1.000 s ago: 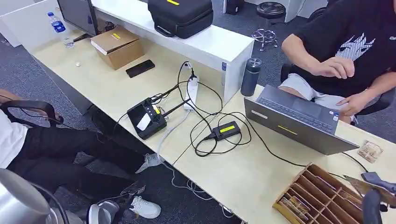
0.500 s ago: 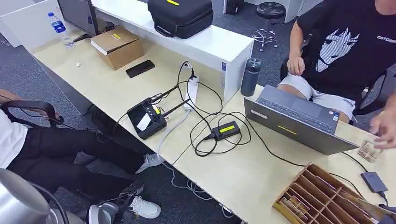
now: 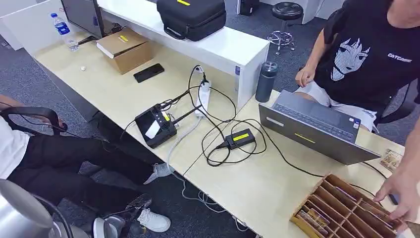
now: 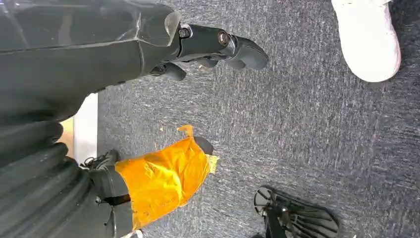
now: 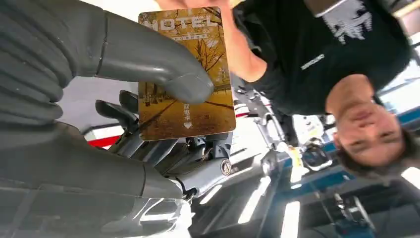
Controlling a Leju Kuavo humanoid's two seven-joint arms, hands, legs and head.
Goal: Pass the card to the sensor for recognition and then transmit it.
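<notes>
In the right wrist view my right hand pinches a yellow hotel card, with the thumb pressed across its face and dark fingers behind it. A person's fingers meet the card's far end. In the head view that person's hand reaches over the wooden box at the table's lower right, covering most of the small dark sensor. My left hand hangs over grey carpet, empty, with its fingers loosely apart.
A wooden divided box with several cards sits at the table's near right corner. Behind it stand an open laptop, a cabled black adapter and a dark bottle. A seated person's legs are at left.
The person in the black shirt leaned in, and their hand came down from the laptop to the wooden box. My right hand with the card dropped out of the head view's lower right corner.
</notes>
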